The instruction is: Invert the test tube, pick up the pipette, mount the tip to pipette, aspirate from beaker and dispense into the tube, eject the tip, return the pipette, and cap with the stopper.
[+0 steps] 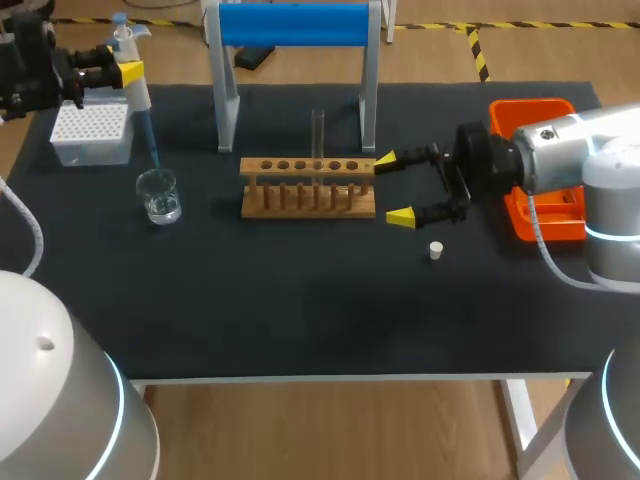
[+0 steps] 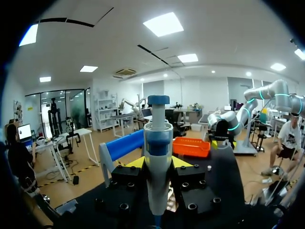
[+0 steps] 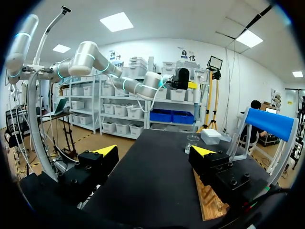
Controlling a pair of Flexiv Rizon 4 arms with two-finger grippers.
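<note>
- the white stopper (image 1: 435,250) is seen lying on the bare table (image 1: 300,320), nearest the robot, just beside the right fingers (image 1: 400,215) and not touched by them.
- the right fingers are spread wide and hold nothing; they are parked at the right end of the wooden rack (image 1: 308,187).
- the test tube (image 1: 318,130) is stood upright in the rack, mouth up, ready to be filled.
- the beaker (image 1: 159,195), with a little clear liquid in it, is set well to the left of the rack, with the tip box (image 1: 90,135) just behind it.
- the pipette (image 1: 135,85) is clamped between the left fingers (image 1: 130,72), and its mounted tip (image 1: 151,145) is pointed down at the beaker mouth; whether the liquid is reached cannot be told.
- the blue stand (image 1: 295,25) is placed farthest back, behind the rack.
- the step in hand is judged to be aspiration from the beaker.
- for a good draw, the pipette should be kept near vertical and the tip centred over the mouth, so that the glass wall is not struck.
- the tip should be lowered only until its end is under the surface; since the liquid is shallow, the bottom should not be pressed.
- the beaker is light and is held by nothing, so sideways drag should be avoided while the tip is inside.
- the tip should be lifted straight out before any travel toward the tube is begun.
</note>
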